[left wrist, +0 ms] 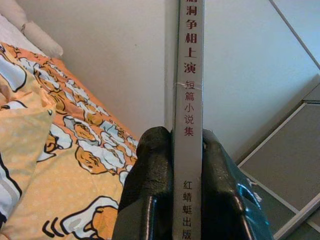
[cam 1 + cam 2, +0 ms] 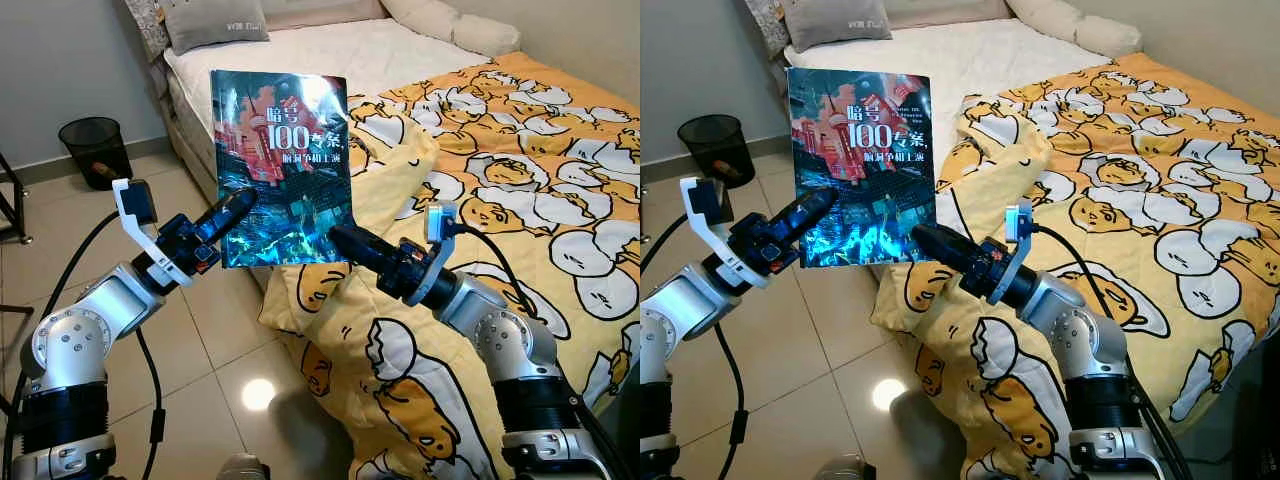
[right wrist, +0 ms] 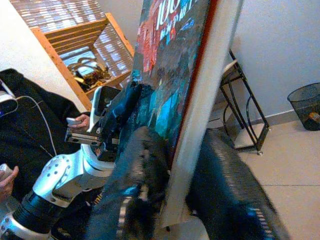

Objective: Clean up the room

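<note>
A book (image 2: 280,165) with a dark blue and red cover and white Chinese title stands upright in the air in front of me, over the bed's edge. My left gripper (image 2: 238,208) is shut on its lower left edge; in the left wrist view the black fingers (image 1: 155,185) clamp the grey spine (image 1: 189,75). My right gripper (image 2: 340,240) is shut on the book's lower right corner, and its wrist view shows the cover (image 3: 175,75) pinched between both fingers (image 3: 142,170).
A bed with a yellow egg-pattern duvet (image 2: 520,200), bare white mattress (image 2: 330,50) and grey pillow (image 2: 215,20) lies ahead and right. A black wire bin (image 2: 95,150) stands on the tiled floor (image 2: 200,330) at left. A person's hand (image 3: 80,121) and a wooden shelf (image 3: 85,45) are behind me.
</note>
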`<state>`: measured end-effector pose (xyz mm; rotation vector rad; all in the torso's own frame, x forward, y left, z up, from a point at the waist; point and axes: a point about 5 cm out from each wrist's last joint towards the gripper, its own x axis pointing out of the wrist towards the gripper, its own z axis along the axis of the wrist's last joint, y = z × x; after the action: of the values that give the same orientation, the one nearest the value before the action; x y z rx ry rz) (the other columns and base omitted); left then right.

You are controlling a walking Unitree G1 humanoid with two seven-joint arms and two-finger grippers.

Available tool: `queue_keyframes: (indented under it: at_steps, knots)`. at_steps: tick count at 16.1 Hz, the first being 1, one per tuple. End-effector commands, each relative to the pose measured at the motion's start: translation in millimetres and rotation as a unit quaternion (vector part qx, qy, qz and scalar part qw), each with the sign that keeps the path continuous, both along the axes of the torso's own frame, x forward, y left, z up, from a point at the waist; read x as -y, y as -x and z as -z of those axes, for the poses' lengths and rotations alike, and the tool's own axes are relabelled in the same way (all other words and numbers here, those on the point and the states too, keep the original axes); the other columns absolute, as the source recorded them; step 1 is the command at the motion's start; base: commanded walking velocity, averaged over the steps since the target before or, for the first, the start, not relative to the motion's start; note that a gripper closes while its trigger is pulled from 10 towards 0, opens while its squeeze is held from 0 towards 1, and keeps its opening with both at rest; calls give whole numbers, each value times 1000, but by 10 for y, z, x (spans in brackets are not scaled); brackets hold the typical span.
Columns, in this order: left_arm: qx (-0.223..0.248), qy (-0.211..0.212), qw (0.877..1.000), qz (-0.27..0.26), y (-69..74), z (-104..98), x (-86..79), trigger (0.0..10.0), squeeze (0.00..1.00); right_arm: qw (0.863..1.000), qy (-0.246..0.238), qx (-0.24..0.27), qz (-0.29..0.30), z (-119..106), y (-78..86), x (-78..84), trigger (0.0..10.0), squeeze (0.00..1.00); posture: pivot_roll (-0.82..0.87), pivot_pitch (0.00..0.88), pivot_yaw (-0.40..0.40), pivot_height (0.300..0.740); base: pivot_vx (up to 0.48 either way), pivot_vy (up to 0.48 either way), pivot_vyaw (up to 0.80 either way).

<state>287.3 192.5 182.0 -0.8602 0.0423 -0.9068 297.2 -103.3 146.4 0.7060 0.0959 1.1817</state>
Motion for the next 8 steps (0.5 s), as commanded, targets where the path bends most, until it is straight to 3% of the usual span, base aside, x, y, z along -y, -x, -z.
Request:
queue_keyframes:
  at_steps: [1,8]
  knots:
    - [14,-3,1000,17,20,-37,62,0,0,999,-13,30,-12,-146,-28,-44,10000,0,116,0,-15,740,0,0,0]
    - [22,-12,999,26,9,-41,135,0,0,999,-13,31,-40,-143,23,-165,10000,0,115,0,-15,740,0,0,0]
